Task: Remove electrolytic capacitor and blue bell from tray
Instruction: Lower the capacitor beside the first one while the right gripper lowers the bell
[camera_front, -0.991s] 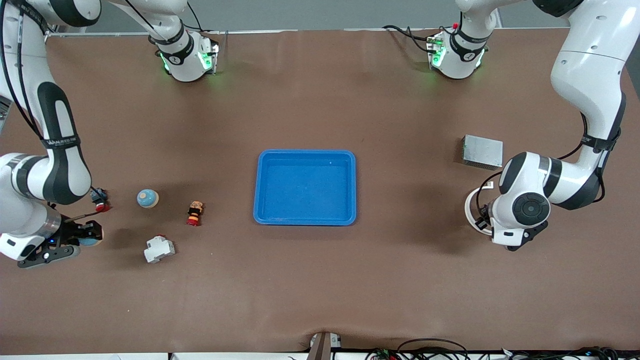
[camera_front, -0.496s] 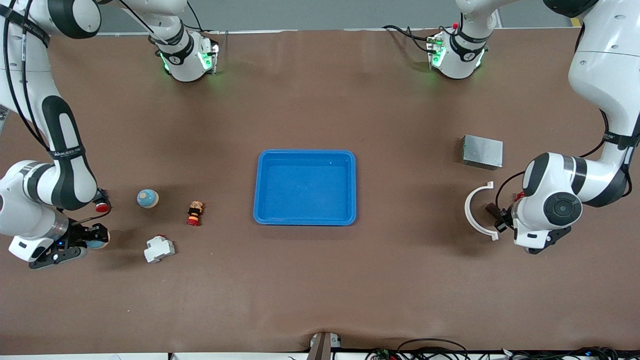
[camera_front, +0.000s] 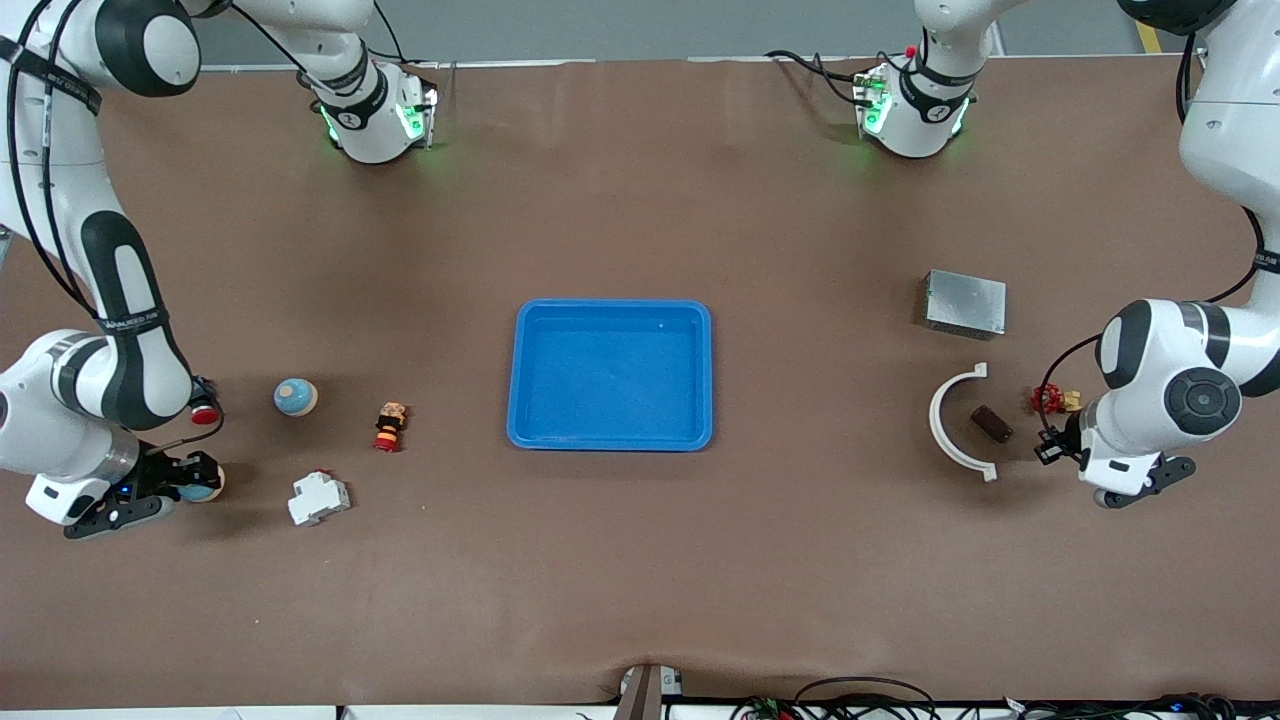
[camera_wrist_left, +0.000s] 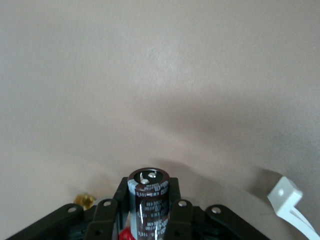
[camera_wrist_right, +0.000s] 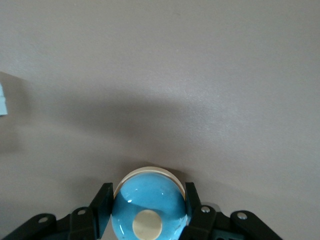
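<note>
The left gripper (camera_wrist_left: 149, 220) was clamped on the dark capacitor (camera_wrist_left: 148, 205), holding it above the table (camera_front: 640, 560) at the left arm's end, near the white curved piece (camera_front: 950, 425). The right gripper (camera_wrist_right: 148, 212) gripped the blue bell (camera_wrist_right: 148, 205) over the right arm's end of the table, near the white breaker (camera_front: 318, 497). The blue tray (camera_front: 610, 437) sat mid-table, well apart from both.
</note>
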